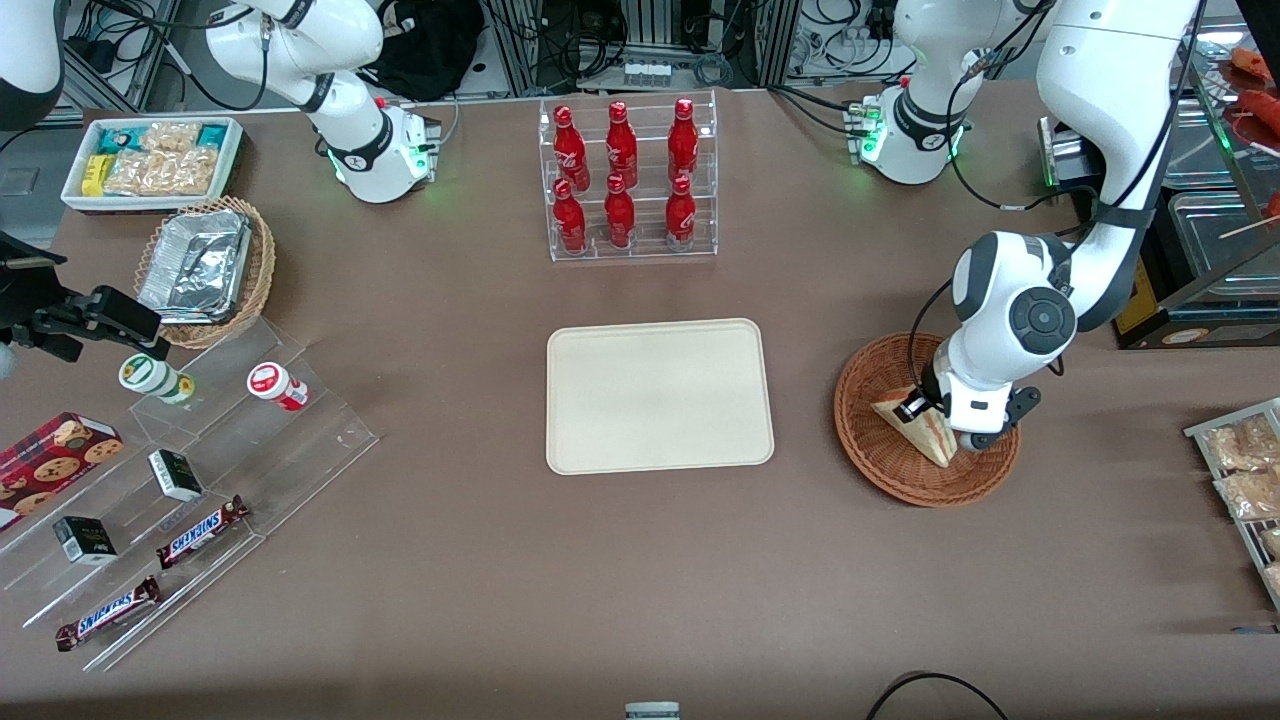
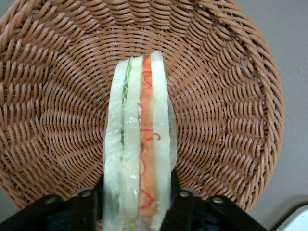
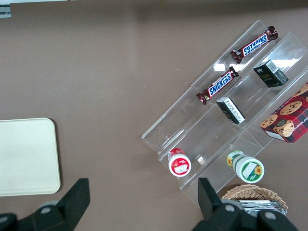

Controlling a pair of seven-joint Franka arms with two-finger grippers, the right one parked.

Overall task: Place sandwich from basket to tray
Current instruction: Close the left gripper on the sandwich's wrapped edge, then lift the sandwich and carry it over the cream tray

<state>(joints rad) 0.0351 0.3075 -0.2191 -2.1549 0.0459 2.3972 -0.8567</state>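
Wicker basket (image 1: pixel 880 465) under bent arm, fingers (image 2: pixel 179 208) flanking upright sandwich (image 2: pixel 138 149).

1. The sandwich (image 1: pixel 917 428) is a small triangular wedge of pale bread wrapped in clear film. In the wrist view the sandwich (image 2: pixel 139 149) stands on edge, showing green filling in one layer and red-orange filling in the other. It sits inside the basket, with the gripper (image 1: pixel 935 425) closed on its two flat sides.
2. The basket (image 1: pixel 880 455) is a round, shallow, reddish-brown wicker bowl resting on the table at 3 o'clock from the tray, well apart.
3. The tray (image 1: pixel 659 395) is flat, cream-beige and rectangular with rounded corners and a low rim, lying mid-table.
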